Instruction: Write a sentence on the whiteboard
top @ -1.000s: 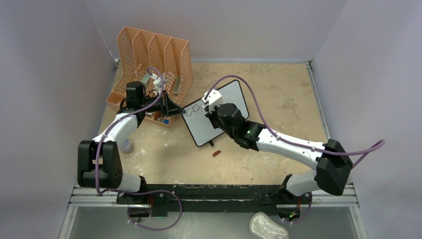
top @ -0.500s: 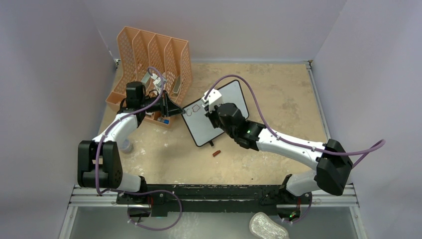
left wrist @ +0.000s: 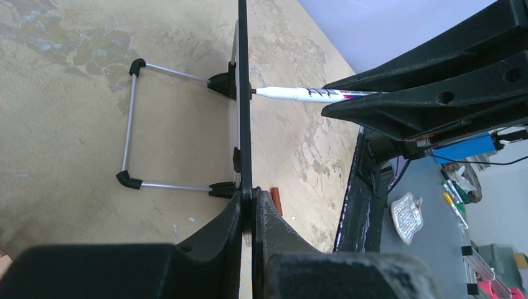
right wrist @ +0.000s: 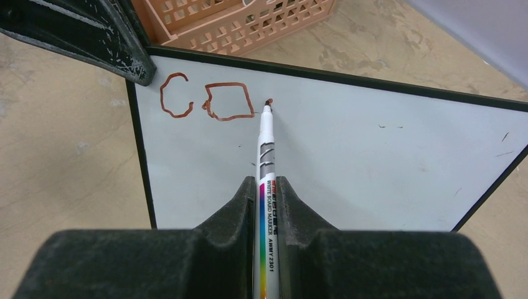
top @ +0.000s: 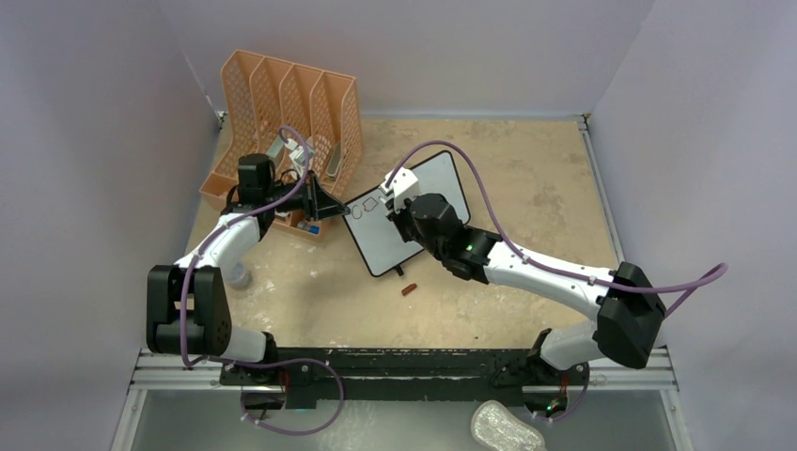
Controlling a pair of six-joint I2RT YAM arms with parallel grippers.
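Glossy black-framed whiteboard (right wrist: pixel 373 156), boxy brown lettering (right wrist: pixel 206 99)

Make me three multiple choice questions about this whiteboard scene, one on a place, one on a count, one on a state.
1. Where is the marker tip?
A) left of the first letter
B) just right of the second letter
C) off the whiteboard
2. How many letters are drawn?
A) two
B) four
C) none
3. What does the left gripper hold?
A) nothing
B) a cloth
C) the whiteboard's edge

B: the tip sits beside the squarish O.
A: only C and O show.
C: it clamps the frame; the right gripper holds the marker.
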